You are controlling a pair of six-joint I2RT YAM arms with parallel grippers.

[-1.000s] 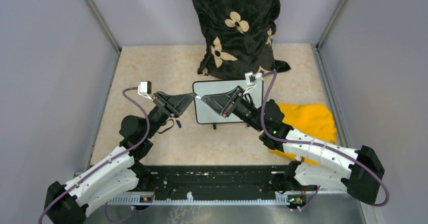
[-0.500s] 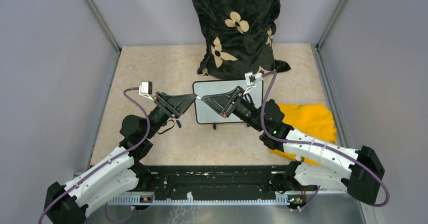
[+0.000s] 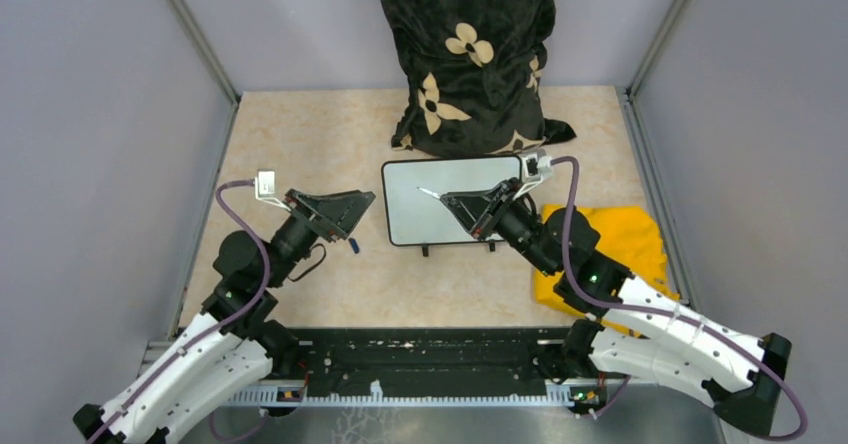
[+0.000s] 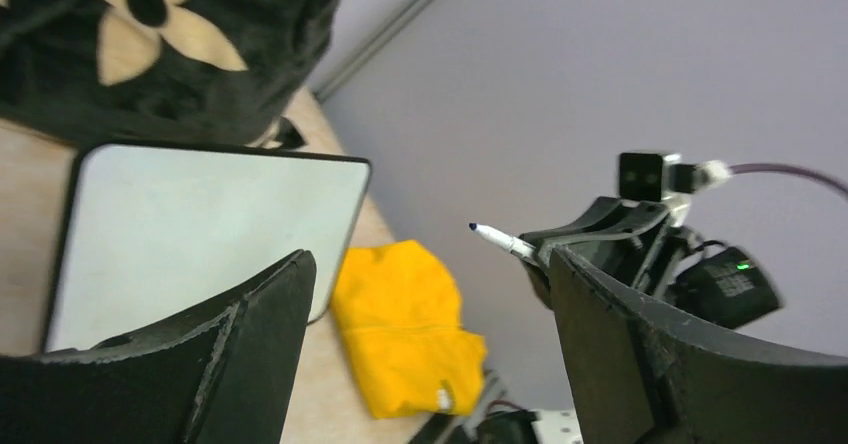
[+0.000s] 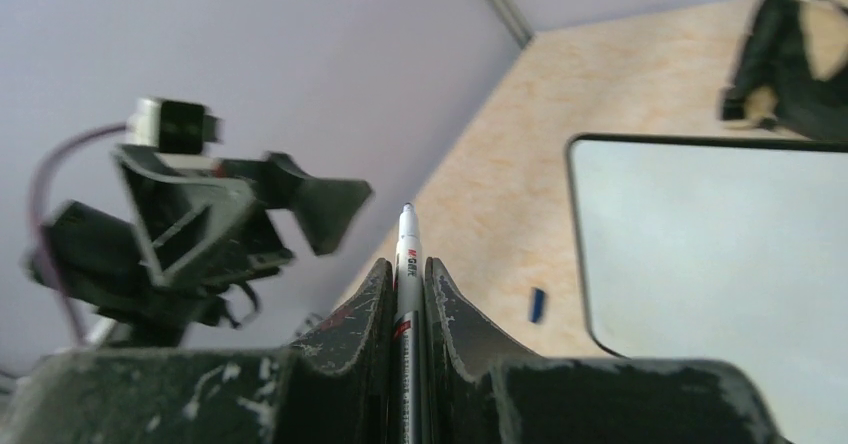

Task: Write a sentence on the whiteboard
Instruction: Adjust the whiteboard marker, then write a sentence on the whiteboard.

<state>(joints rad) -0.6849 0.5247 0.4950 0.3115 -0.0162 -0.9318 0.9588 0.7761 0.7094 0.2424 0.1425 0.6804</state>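
Overhead, right gripper (image 3: 447, 200) clamped on marker (image 3: 428, 193) above whiteboard (image 3: 410, 222), left gripper (image 3: 360, 219) wide open, empty, just left.

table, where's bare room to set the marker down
Bare tabletop lies far left, between the left wall and the pillow, and in the near strip before the whiteboard. Crowded: the middle, around the left gripper and right gripper, and the right, covered by the yellow cloth.

Top view: right gripper (image 3: 452, 202) covers whiteboard's (image 3: 420, 214) right part; right arm (image 3: 640, 309) overlaps yellow cloth (image 3: 635, 234); floral cushion (image 3: 470, 54) cut by top edge. Right wrist view: marker's (image 5: 406, 264) rear hidden between the jaws; whiteboard cut at right edge.
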